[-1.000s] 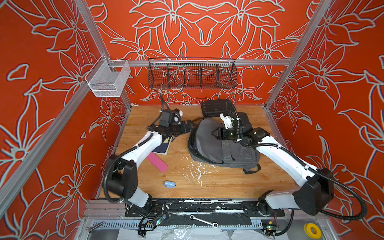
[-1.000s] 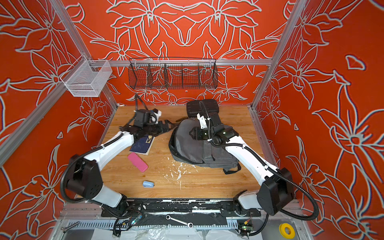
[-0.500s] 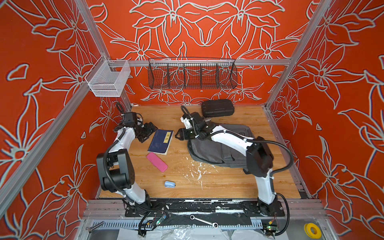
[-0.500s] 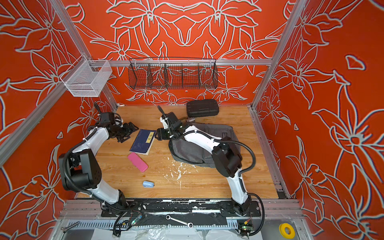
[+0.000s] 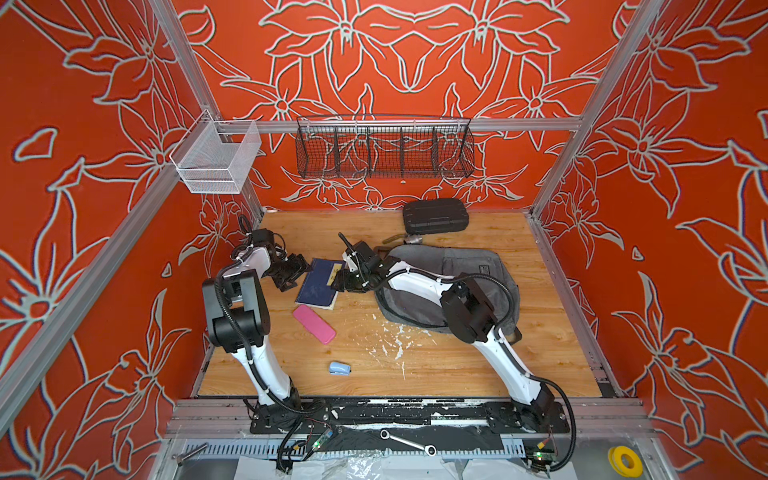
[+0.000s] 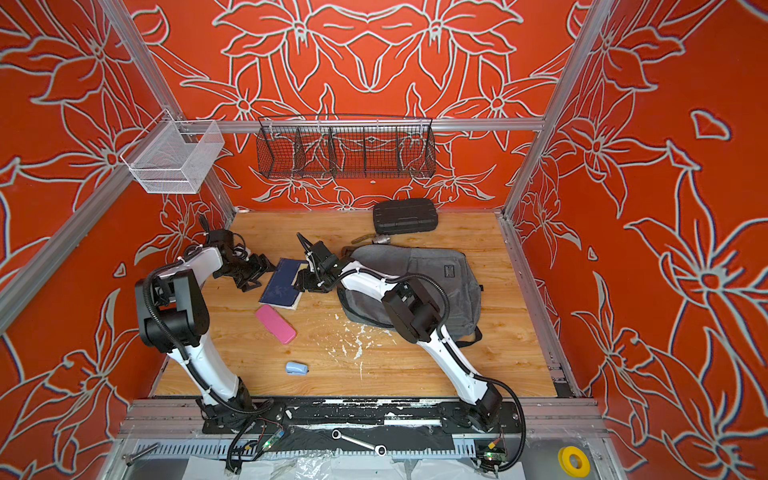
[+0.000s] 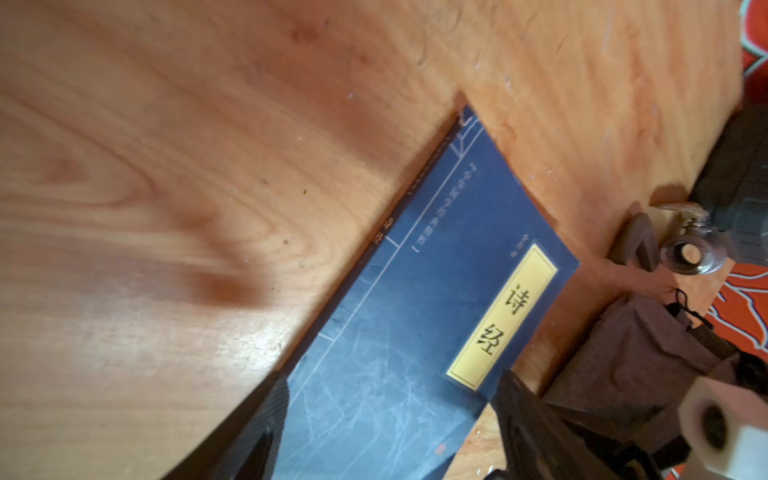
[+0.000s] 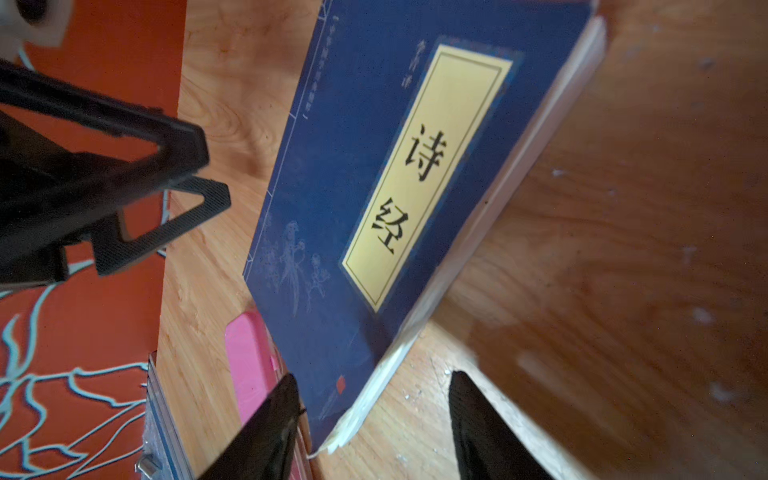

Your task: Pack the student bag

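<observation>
The student bag (image 5: 465, 266) (image 6: 419, 270), a grey backpack, lies flat on the right of the wooden floor, under my right arm. A blue book (image 5: 316, 286) (image 6: 281, 286) lies to its left. My left gripper (image 5: 300, 275) (image 6: 257, 272) hovers at the book's left edge, open, its fingers straddling the cover (image 7: 374, 374). My right gripper (image 5: 338, 283) (image 6: 302, 283) stands open at the book's right edge, with the book's corner (image 8: 349, 415) between its fingers. Neither gripper holds anything.
A pink case (image 5: 313, 324) touches the book's near end, and a small pale blue object (image 5: 339, 368) lies nearer the front. A black ribbed hard case (image 5: 434, 216) and a metal fitting (image 5: 411, 239) sit by the back wall. Wire baskets (image 5: 384, 151) hang above.
My left gripper has swung from the bag's edge leftward to the book. My right gripper has shifted left from the bag's edge onto the book's right side.
</observation>
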Tool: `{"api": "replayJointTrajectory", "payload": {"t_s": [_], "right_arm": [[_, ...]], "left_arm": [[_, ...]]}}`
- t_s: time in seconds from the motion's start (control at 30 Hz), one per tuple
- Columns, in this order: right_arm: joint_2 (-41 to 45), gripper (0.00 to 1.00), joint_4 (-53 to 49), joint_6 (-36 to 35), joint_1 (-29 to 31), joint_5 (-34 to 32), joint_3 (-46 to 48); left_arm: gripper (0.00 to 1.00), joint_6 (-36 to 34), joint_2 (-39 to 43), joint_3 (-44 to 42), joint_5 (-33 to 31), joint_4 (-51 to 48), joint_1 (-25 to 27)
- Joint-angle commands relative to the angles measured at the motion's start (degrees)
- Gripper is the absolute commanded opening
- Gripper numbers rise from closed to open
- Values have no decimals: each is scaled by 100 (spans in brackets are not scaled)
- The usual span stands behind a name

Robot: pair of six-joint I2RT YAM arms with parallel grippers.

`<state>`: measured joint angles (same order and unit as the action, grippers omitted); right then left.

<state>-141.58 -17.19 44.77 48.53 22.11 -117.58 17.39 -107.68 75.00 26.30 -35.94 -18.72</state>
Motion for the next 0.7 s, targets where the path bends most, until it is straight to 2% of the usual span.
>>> {"api": "replayJointTrajectory", "payload": {"t_s": [0.0,0.2,0.57,0.67], "right_arm": [[-213,58,286,385,15,-44,-305],[-605,56,124,505,22,99,-914],[-583,47,838,852,21,360,-970],[-636,48,603,787,20,315,-1127]], "left_arm": [[78,-139,-90,75,149,-146,-2],[76,-139,-325,81,359,-159,-2],[73,-122,-493,10,733,-106,-1],[72,-110,-536,-11,777,-90,-2]]}}
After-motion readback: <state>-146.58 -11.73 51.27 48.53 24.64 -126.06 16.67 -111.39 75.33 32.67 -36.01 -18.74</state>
